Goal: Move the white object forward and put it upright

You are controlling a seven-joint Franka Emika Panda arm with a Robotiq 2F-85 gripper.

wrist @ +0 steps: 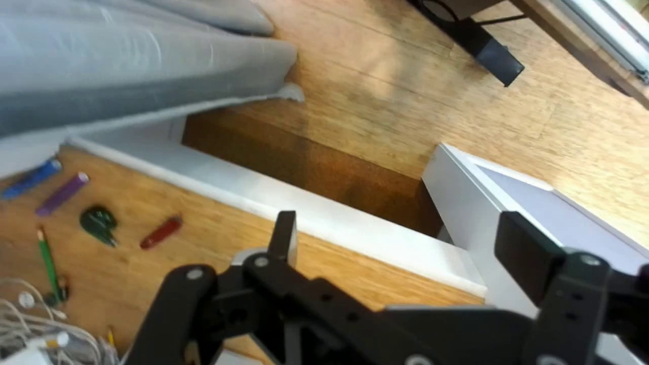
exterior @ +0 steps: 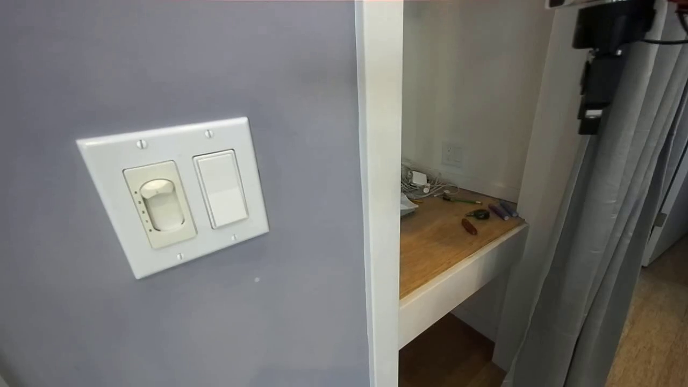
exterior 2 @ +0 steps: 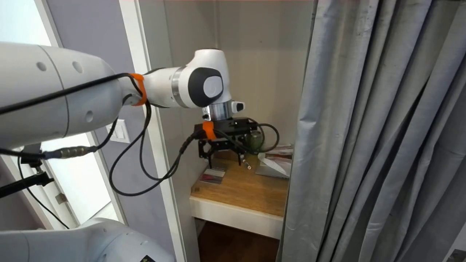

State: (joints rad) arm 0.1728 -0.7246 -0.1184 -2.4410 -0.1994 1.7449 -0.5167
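Two blunt black fingers [wrist: 280, 238] stand wide apart, released, above the bench [exterior 2: 251, 196], a tan wood surface with a deep white front board [exterior 2: 236, 218]; in the wrist view their gap looks onto that board and the dark red-brown floor [wrist: 329, 175] below it. A small slanting white piece [exterior 2: 247, 164] shows just beside a fingertip in an exterior view, while a plain white block [exterior: 419, 178] sits among tangled white cables [wrist: 45, 324] at the bench's back; which of these two the task means I cannot tell. Also toward the bench's back is a round green jar [exterior 2: 256, 139], partly hidden by black cables [exterior 2: 63, 93], its contents unreadable; near it a grey flat base [exterior 2: 269, 171], tray or stack unclear, carries crumpled white paper [exterior 2: 276, 163]. The bench's front edge runs between a white upright post [exterior: 382, 161] and a grey cloth curtain [exterior 2: 338, 127], with the room for moving between those ends. At the bench's curtain end lie two cylindrical markers [wrist: 62, 194], purple and blue, one green pencil [wrist: 48, 261], one dark green rounded piece [wrist: 98, 224] with a narrow tip, and one dark red oblong piece [wrist: 161, 232]. Past the bench's post end are one white jointed arm [exterior 2: 207, 80] with two orange straps [exterior 2: 140, 89], and one white rectangular switch plate [exterior: 194, 196] bearing two switches, on a lavender wall [exterior: 301, 188].
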